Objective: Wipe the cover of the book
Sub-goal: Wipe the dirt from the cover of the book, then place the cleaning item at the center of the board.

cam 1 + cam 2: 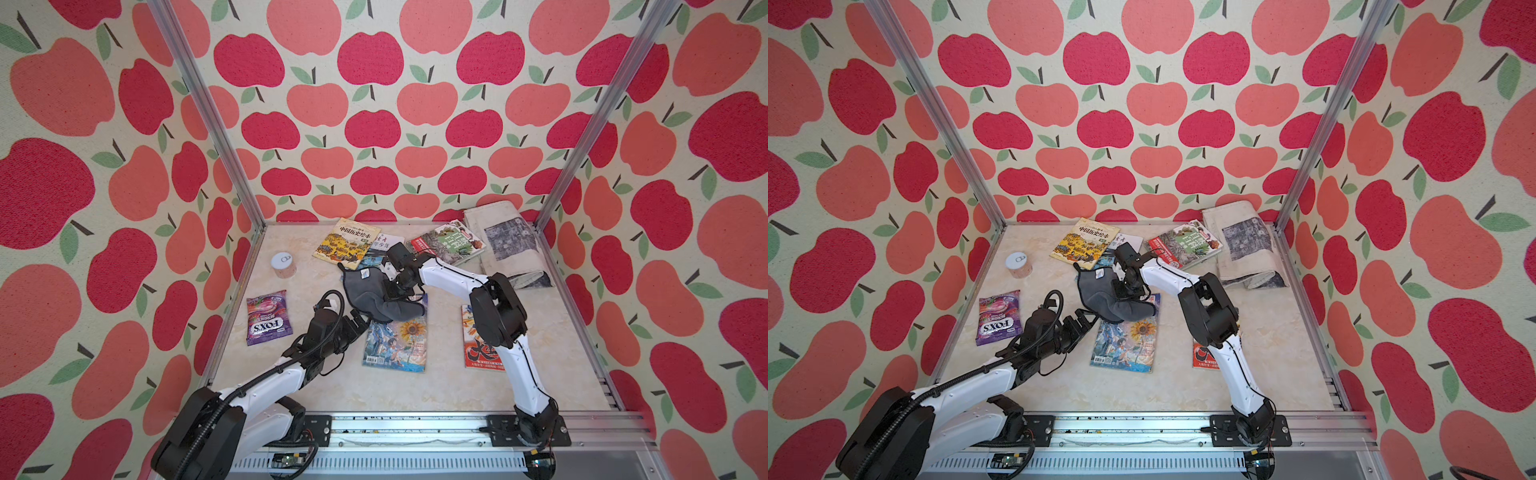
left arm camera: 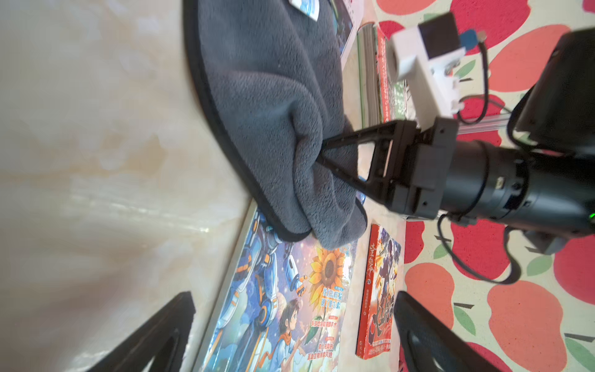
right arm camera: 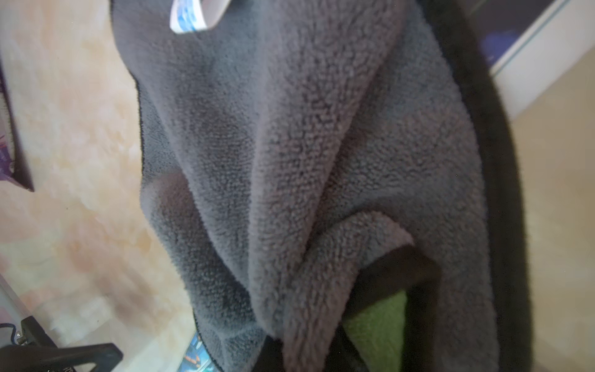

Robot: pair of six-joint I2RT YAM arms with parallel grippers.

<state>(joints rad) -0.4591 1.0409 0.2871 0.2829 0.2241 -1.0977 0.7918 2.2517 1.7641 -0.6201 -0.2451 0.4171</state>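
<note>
Book with a blue cover showing a sunflower, a robot and a child lies flat near the middle of the marble-patterned table. A grey fleece cloth covers its far end and spills onto the table beyond.

In both top views the right gripper is sunk in the cloth, so the pinch itself is hard to see. The left wrist view shows it plainly: both black jaws are squeezed together on a bunched fold of the cloth, and the cloth's lower end rests on the book's far edge.

The right wrist view is almost filled by the cloth, with a white and blue label at one edge and a sliver of the book's cover. A patch of green shows under a fold; what it is cannot be told.

The left gripper hangs just beside the book's far left corner, near the cloth's hem, with its jaws spread wide and nothing between them.

The top views show the rest:
- a purple candy bag and a round tin to the left
- a yellow book, a green and red book and a folded newspaper along the back

A red book lies right of the blue one. The right arm half hides it from above, while the left wrist view shows its whole cover.
</note>
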